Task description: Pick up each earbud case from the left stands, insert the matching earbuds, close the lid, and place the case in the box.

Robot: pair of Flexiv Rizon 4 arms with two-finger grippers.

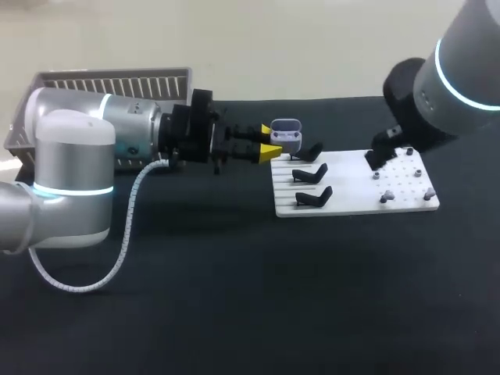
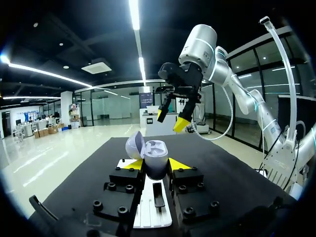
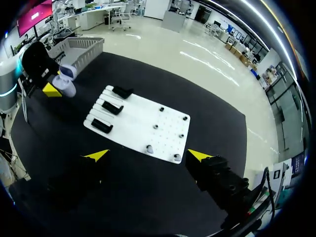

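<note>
Black table carrying a white board. The left gripper is clamping the open earbud case from both sides, lid up, just off the board's stand end. The right gripper is hanging wide open above the earbuds. Holding the case level should ease insertion. The stands are crowding the space below, while the box is lying behind with open room.

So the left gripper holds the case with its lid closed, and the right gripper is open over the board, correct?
Not the lid: the left wrist view shows it open. The left gripper does hold the case, and the right gripper is open over the board.
</note>
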